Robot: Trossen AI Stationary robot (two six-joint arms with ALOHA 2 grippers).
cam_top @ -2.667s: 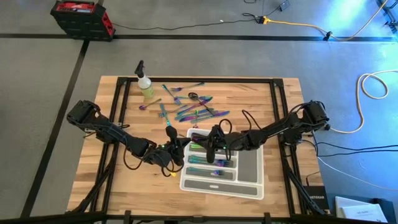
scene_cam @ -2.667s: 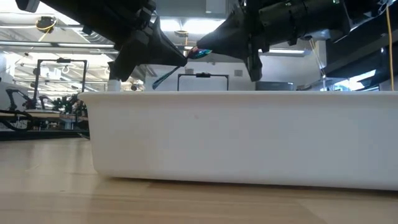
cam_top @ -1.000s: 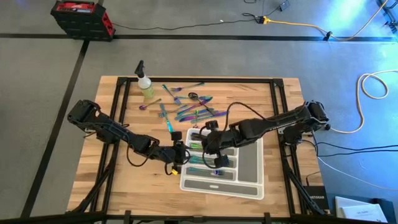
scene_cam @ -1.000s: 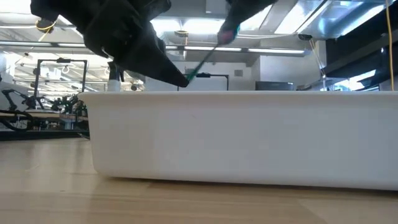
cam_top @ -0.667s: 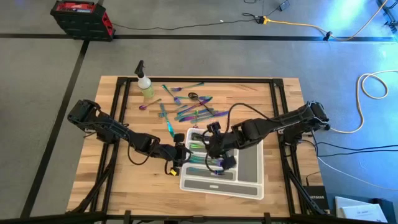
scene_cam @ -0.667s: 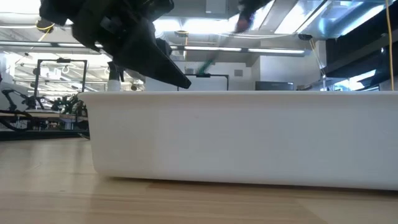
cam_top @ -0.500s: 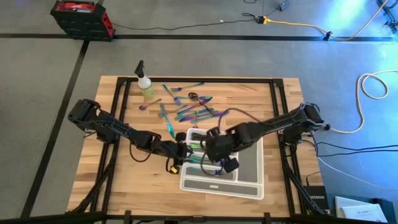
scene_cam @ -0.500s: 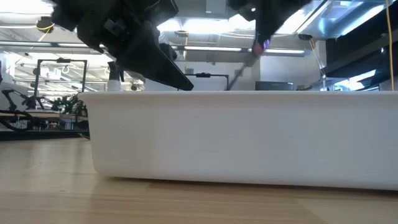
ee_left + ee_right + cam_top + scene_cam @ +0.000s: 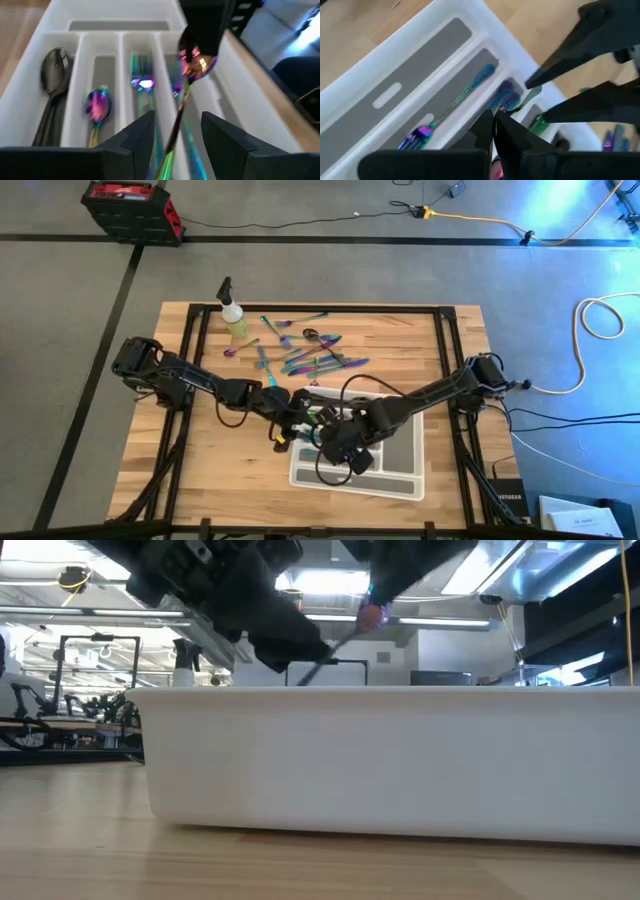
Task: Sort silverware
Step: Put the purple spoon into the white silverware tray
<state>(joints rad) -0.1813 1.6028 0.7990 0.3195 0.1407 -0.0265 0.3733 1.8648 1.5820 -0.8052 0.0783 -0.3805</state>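
Note:
A white compartment tray lies on the wooden table, with black spoons, a rainbow spoon and forks in its slots. More silverware lies loose beyond its far side. My right gripper hangs over the tray's left part, shut on a slim iridescent piece. My left gripper is at the tray's left edge, open. Its fingers stand on either side of that piece's lower end without touching it. My right gripper pinches the iridescent piece by its wide purple-gold end between its two shut fingers, coming from above and slanting down. The piece hangs tilted below the fingers, clear of the tray, and its slim greenish end reaches in between the left gripper's fingers.
A yellow-green spray bottle stands at the table's far left. The tray's wide right compartment holds nothing. Bare wood lies left of and in front of the tray.
My right gripper has gone toward the table's near edge and down over the tray, carrying the iridescent piece with it. My left gripper has swung toward the near edge and turned about, opening.

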